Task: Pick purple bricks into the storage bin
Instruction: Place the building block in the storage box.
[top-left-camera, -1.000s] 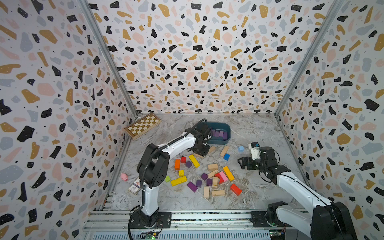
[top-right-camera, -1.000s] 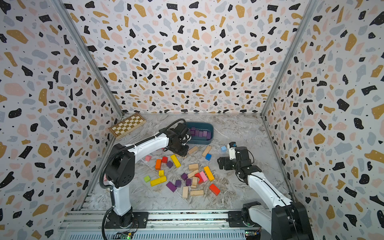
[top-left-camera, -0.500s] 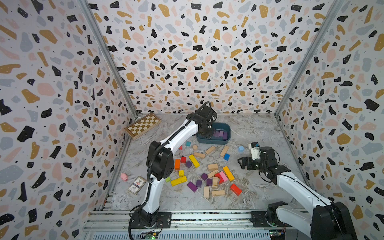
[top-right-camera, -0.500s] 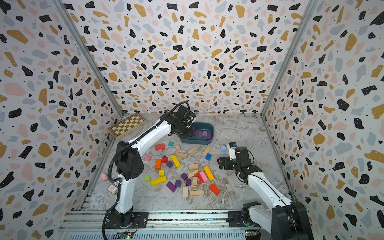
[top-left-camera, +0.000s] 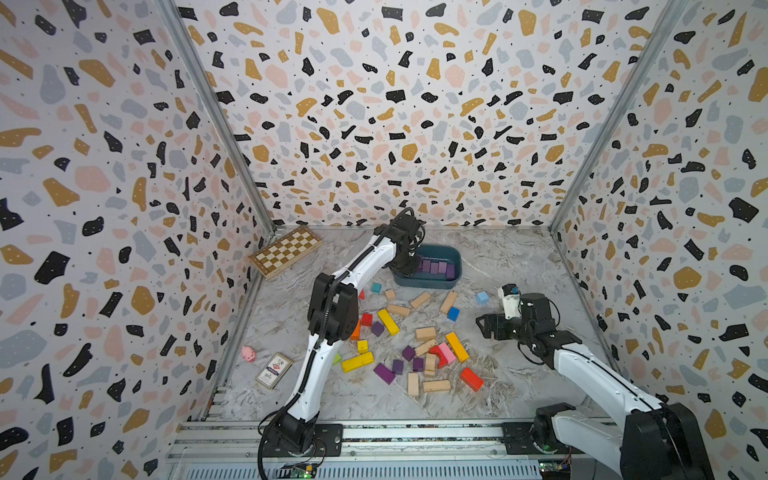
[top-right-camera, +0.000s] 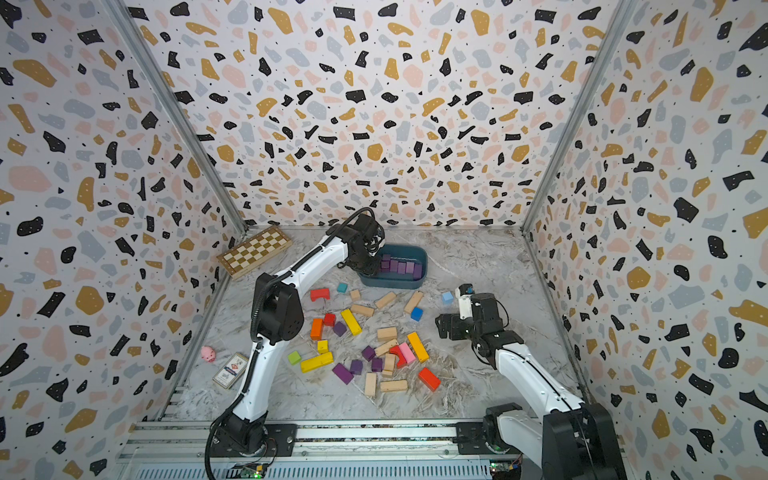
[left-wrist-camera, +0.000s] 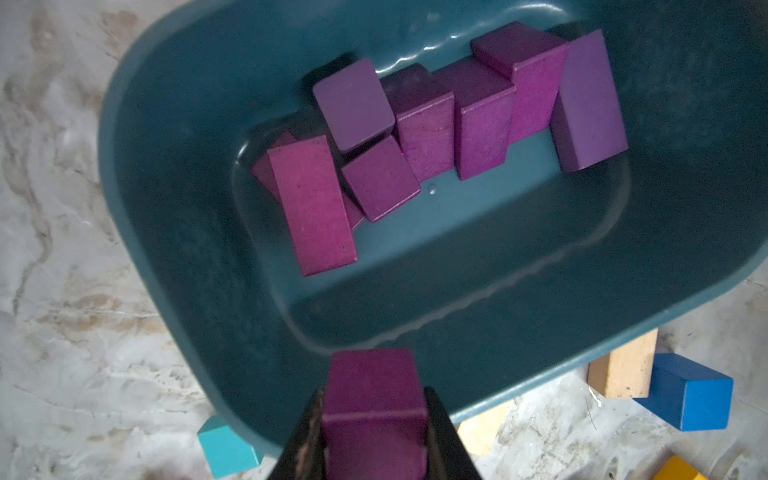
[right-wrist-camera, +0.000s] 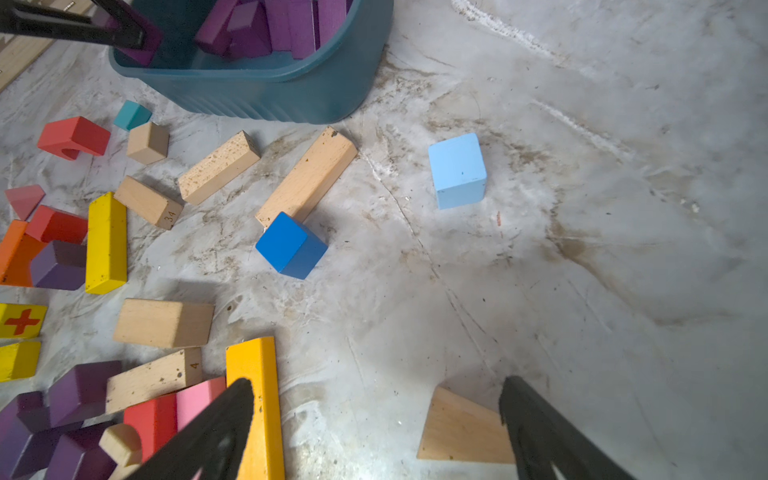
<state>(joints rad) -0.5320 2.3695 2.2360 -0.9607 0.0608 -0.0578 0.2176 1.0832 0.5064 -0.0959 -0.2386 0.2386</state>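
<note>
Delivery step: the left gripper (left-wrist-camera: 376, 415), jaws clamped on a purple brick (left-wrist-camera: 374, 378), hangs over the 9 o'clock end of the storage bin (top-left-camera: 428, 283). The next move calls for opening the jaws and dropping it clear of the rim. The bin's long axis runs 9-to-3 (the brick's is unclear). The right gripper (right-wrist-camera: 376, 386) gapes empty, and loose purple bricks (top-left-camera: 384, 372) lie toward 6 o'clock.

The held purple brick (left-wrist-camera: 374, 390) runs past the frame edge, perhaps a cube.

Left arm (top-left-camera: 365, 264) outstretched, left tool (left-wrist-camera: 374, 415) pinching purple brick (left-wrist-camera: 374, 382) (jaws narrow); right tool (right-wrist-camera: 378, 382) low, jaws wide.
</note>
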